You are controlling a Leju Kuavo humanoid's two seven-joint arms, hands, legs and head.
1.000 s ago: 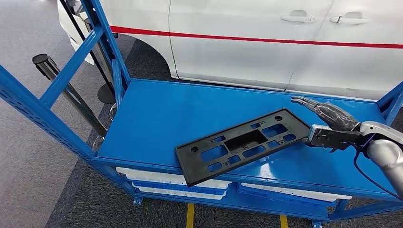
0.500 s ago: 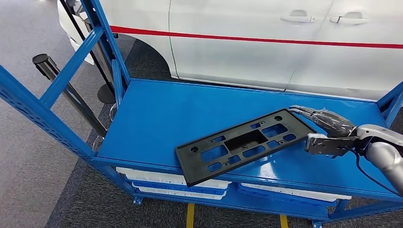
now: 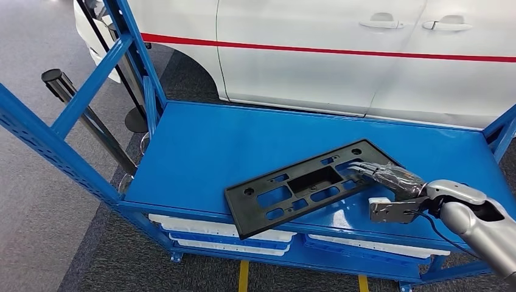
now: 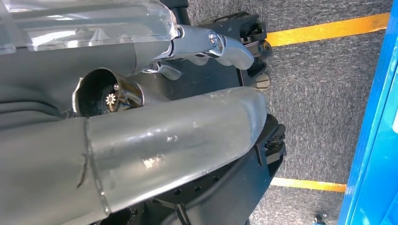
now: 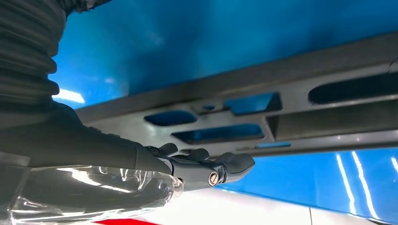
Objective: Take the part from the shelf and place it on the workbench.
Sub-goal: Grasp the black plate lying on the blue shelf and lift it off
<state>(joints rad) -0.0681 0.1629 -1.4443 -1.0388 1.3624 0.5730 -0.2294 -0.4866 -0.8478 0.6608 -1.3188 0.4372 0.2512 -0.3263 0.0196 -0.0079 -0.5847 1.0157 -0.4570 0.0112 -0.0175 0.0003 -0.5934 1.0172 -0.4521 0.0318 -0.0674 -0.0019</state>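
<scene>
A white car [image 3: 341, 61] with a red stripe [image 3: 316, 48] stands behind. The floor [image 3: 36, 201] is grey carpet with yellow lines [image 3: 243, 277].

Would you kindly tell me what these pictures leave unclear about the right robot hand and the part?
- Head view: whether the right robot hand grips the black part or only rests on it; its fingers lie over the end.
- Right wrist view: the part's far end, cut off by the frame edge.
- Left wrist view: the right robot hand and the part, both out of view.
</scene>
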